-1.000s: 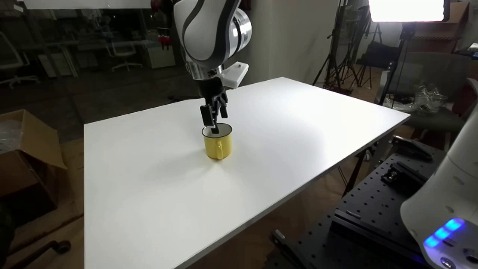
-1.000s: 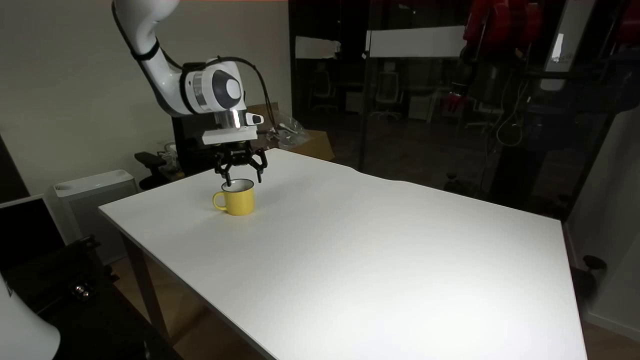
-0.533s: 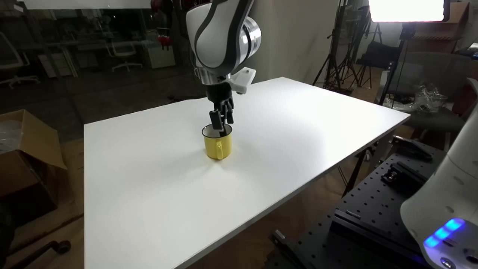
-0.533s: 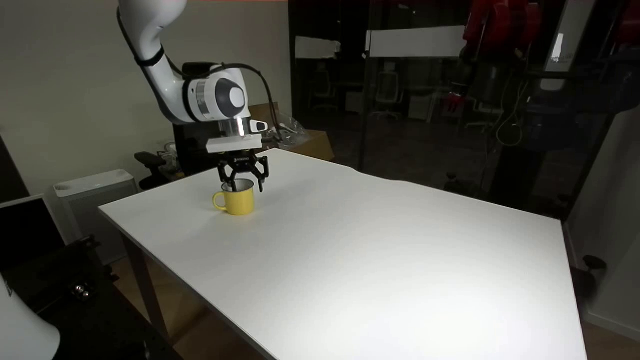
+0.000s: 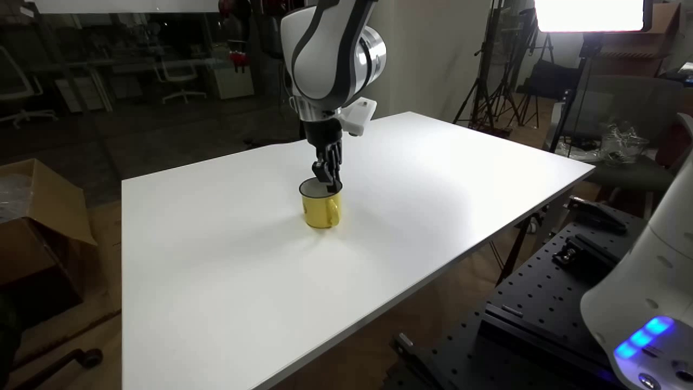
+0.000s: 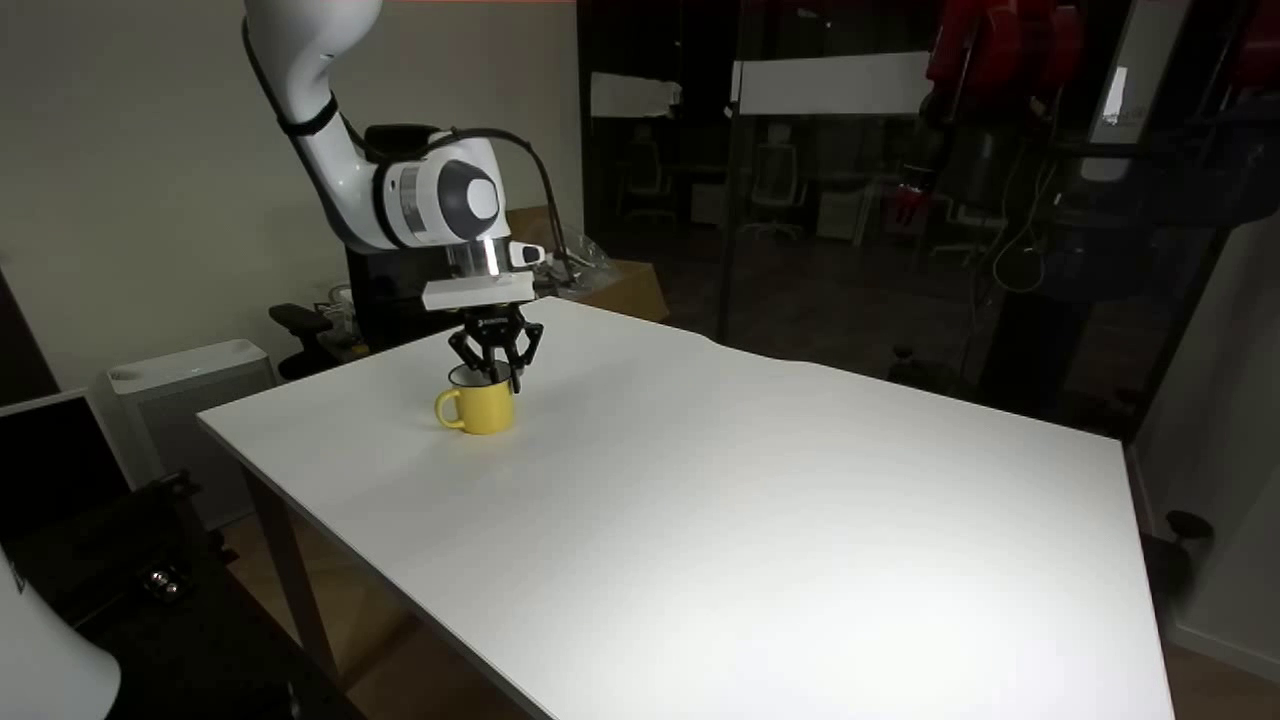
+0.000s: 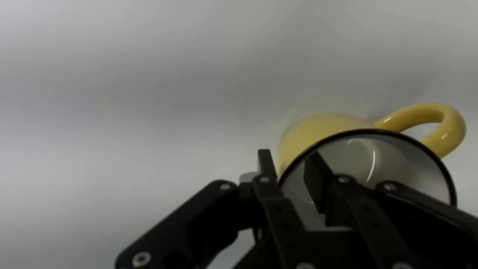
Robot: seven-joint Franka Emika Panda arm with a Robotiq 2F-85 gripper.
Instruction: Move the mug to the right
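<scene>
Mug first: where does it stand?

Upright on the white tabletop, in from the edges, toward the far left end as an exterior view has it. It is yellow and pale within, with a dark rim.

And the handle?

In my wrist view it juts off at the upper right, apart from my fingers.

Where are those fingers?

They reach in from the bottom of that view and straddle the mug's wall. One is down inside the mug; the other is outside, just beside the rim.

So how does the gripper itself stand?

Parted, by a narrow gap that is wider than the wall, and some of the pale inside shows between rim and inner finger. Whether the outer finger touches the mug, I can't tell.

And the rest of you?

My arm, white with dark bands, comes down from above, and the gripper hangs under it in both exterior views.

Anything further out?

In an exterior view a cardboard box sits beyond the tabletop at the left, a bright lamp stands at the upper right, and blue lights glow on a white base at the lower right.
</scene>
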